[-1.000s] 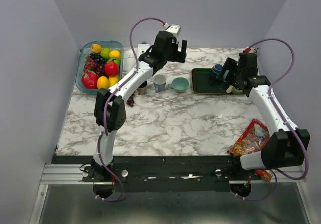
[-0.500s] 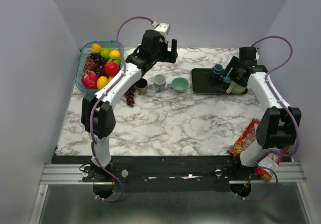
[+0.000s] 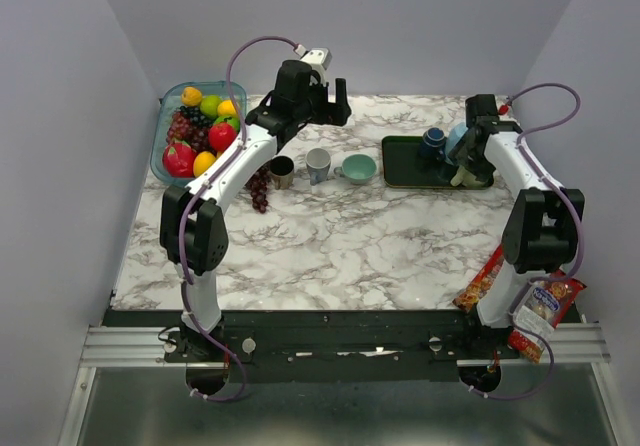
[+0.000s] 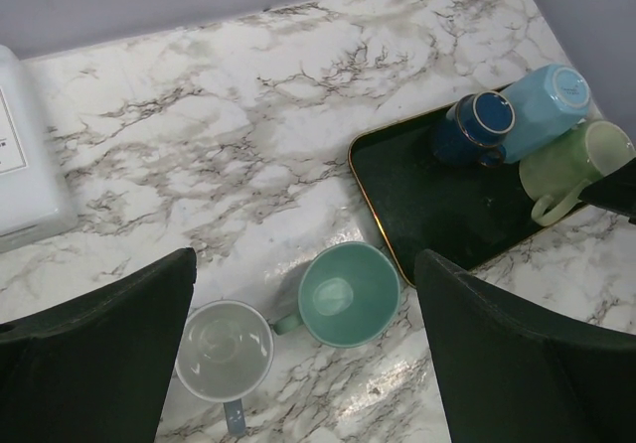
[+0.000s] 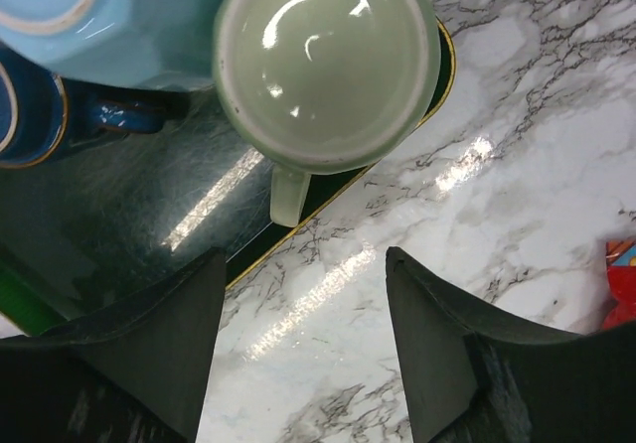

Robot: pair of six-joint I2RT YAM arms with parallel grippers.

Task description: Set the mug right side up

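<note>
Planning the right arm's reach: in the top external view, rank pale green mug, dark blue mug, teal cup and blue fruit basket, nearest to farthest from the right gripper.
1. Pale green mug, under the right gripper, on the dark tray's right end.
2. Dark blue mug, tray's far edge.
3. Teal cup, left of the tray.
4. Blue fruit basket, far left.

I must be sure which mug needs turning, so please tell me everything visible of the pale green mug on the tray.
The pale green mug looks like glossy glazed ceramic. It stands upside down, its base with a paler foot ring facing up. Its one handle points over the dark tray, at whose edge it rests. A light blue mug is close beside it.
</note>
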